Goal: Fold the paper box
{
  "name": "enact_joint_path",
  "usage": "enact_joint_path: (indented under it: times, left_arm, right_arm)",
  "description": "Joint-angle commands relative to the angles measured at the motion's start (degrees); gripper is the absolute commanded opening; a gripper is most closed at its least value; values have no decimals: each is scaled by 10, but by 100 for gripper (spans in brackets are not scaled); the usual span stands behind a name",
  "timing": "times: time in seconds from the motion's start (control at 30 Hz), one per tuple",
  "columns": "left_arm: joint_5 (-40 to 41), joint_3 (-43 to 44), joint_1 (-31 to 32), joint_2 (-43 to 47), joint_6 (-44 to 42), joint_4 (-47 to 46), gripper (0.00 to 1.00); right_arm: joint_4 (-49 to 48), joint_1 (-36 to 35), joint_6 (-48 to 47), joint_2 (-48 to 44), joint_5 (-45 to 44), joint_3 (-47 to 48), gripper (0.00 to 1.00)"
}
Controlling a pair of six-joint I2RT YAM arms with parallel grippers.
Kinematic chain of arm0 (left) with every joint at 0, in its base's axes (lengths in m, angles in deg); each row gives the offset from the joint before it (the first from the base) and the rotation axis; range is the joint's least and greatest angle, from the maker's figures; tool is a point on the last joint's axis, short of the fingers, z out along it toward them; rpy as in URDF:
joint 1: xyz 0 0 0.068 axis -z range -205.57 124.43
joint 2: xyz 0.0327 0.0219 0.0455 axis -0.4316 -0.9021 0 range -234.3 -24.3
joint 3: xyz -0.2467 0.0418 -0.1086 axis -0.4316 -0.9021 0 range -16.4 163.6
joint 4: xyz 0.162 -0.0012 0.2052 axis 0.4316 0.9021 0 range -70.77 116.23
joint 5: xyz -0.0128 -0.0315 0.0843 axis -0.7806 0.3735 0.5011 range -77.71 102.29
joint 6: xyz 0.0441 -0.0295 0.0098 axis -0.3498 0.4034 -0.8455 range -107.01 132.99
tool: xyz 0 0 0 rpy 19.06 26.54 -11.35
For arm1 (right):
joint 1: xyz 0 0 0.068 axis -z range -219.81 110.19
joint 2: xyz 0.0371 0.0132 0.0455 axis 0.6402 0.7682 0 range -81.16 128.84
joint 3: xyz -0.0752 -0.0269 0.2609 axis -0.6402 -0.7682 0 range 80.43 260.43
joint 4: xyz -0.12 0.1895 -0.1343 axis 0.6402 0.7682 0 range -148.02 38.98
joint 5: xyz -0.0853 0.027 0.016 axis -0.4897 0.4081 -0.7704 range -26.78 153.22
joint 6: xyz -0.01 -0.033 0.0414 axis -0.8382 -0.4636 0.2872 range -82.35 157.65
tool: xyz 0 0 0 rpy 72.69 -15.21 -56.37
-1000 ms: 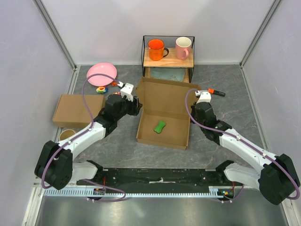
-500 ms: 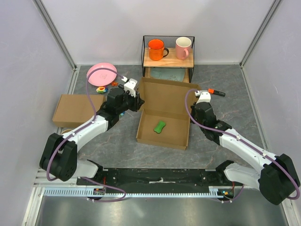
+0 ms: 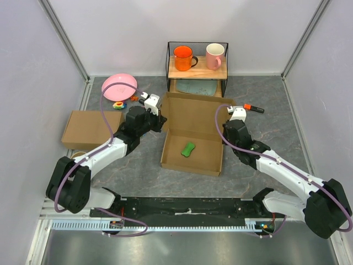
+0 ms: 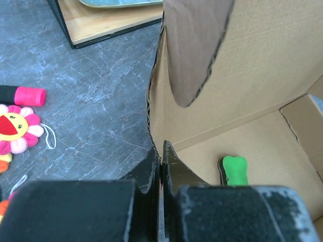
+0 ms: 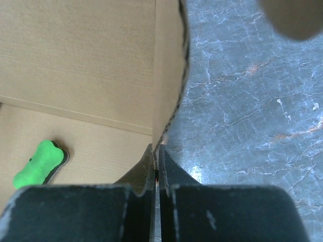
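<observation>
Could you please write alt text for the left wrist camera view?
The left gripper is closed on a side wall of the open paper box. A green bone-shaped toy lies inside; a flower toy lies on the grey table outside.

L tool (image 4: 160, 155) & R tool (image 5: 155, 153) both clamped closed, extended fwd, angled inward.

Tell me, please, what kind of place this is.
Probably a robot test cell: plain white walls enclose a grey table, a left arm and right arm sit at its near edge, with props like an orange mug and a paper box.
</observation>
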Motion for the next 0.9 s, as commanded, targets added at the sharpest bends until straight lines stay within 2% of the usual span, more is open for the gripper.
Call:
enact_joint_path:
  times: [0.0, 0.27, 0.87]
  left_arm:
    - [31, -48, 35, 29, 75, -62, 2]
    - [130, -112, 83, 76, 182, -108, 2]
    - [200, -131, 150, 100, 330, -81, 2]
  right_arm:
    - [2, -17, 47, 10, -6, 44, 0]
    - [16, -63, 107, 24, -35, 47, 0]
    - [2, -88, 106, 1, -100, -48, 0]
